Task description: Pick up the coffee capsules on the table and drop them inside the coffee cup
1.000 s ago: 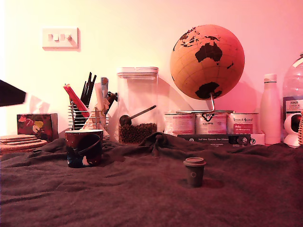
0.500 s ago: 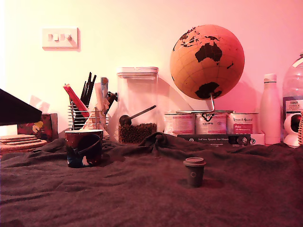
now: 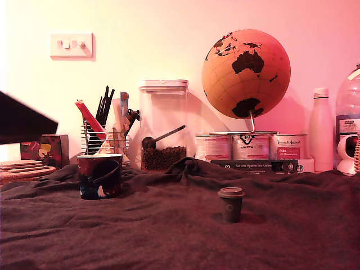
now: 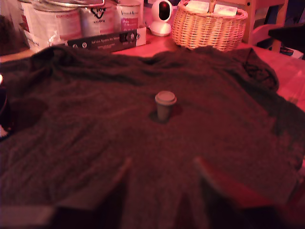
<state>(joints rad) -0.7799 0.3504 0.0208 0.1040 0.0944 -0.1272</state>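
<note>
- You are in the approach step: nothing is held, and the gripper (image 4: 162, 176) hangs above the table (image 4: 95, 143) with its two blurred fingers (image 4: 119, 181) spread wide and only cloth between them.
- The one coffee capsule (image 4: 165, 105) you can see, grey-green with a paler rim, stands rim-up straight ahead of the open jaws, well apart from them and roughly on their centre line.
- No orange-copper capsule shows in either view.
- The coffee cup (image 3: 99, 175) sits well off to the side of the gripper; in the wrist view only a dark sliver at the frame edge hints at it.
- In the exterior view only a dark wedge of the arm (image 3: 25, 121) enters at that view's left, above and short of the cup.
- Your next move, as I judge it: go forward and down until the fingers straddle the capsule's body below its flange, then close gently; it is light and may tip on the wrinkled cloth.
- Readable writing is scarce: the bottle (image 3: 349, 126) beyond the capsule shows "TESCO"; the tins' (image 4: 64, 21) labels and the dark box (image 4: 107, 39) are too blurred to read.
</note>
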